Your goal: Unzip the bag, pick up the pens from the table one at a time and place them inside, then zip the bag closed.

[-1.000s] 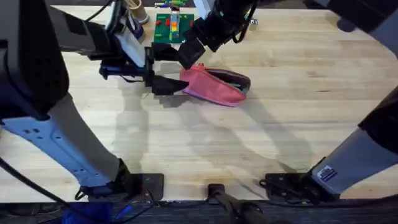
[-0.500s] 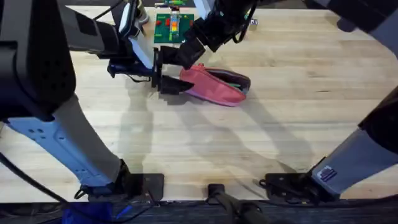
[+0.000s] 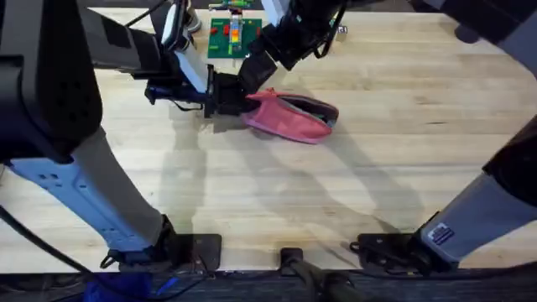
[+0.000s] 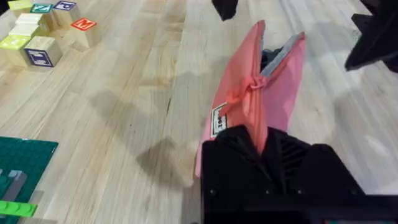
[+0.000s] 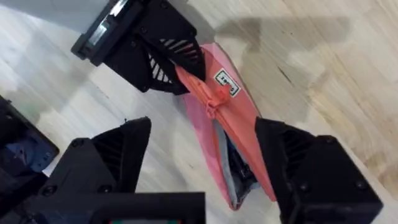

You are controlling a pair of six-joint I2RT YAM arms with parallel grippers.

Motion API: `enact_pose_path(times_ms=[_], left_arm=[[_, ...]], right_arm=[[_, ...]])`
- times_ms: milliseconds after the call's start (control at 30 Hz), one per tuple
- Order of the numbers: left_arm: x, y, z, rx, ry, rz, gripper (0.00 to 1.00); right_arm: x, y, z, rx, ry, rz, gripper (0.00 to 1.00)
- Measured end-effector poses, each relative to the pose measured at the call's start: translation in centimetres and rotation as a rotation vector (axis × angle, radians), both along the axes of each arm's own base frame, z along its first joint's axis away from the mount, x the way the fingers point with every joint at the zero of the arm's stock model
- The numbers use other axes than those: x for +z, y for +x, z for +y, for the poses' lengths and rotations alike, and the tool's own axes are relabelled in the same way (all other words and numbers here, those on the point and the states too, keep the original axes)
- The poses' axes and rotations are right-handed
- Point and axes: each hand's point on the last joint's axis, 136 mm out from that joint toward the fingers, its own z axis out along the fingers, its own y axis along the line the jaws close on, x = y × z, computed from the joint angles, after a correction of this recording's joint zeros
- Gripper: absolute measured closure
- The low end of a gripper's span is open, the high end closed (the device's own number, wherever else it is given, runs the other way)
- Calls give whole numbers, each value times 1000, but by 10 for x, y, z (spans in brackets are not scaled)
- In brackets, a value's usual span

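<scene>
The near and right parts of the surface (image 3: 377,168) lie bare. At the far side, both hands crowd the bag (image 3: 289,117); the baseplate (image 3: 231,38) and lettered blocks (image 4: 46,34) stand just behind.

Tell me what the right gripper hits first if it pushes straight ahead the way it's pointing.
Probably the bag: the right gripper is open and straddles it, the zipper pull straight ahead. Just beyond sits the left gripper, clamped on the bag's end. Depth is uncertain.
</scene>
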Motion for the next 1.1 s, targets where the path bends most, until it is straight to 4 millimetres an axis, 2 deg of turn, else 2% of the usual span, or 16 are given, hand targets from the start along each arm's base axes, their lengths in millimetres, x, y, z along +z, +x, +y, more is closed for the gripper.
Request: enact_pose_path(times_ms=[67,333,433,567,700,767,967,1100], left_arm=[[0,0,0,0,0,1,957],[0,0,0,1,1,2,957],[0,0,0,1,1,3,957],[0,0,0,1,2,3,957],[0,0,0,1,2,3,958],[0,0,0,1,2,3,958],[0,0,0,1,3,2,958],[-1,0,0,1,4,0,958]], right_arm=[[-5,1,1,-7,-6,13,6],[-47,5,3,-25,-59,96,31],[-53,6,4,-29,-67,110,30],[-57,6,5,-39,-67,119,110],[-59,11,8,-80,-52,118,140],[-58,14,8,-112,-40,120,189],[-58,16,5,-237,-19,164,431],[-58,15,6,-286,-3,191,629]])
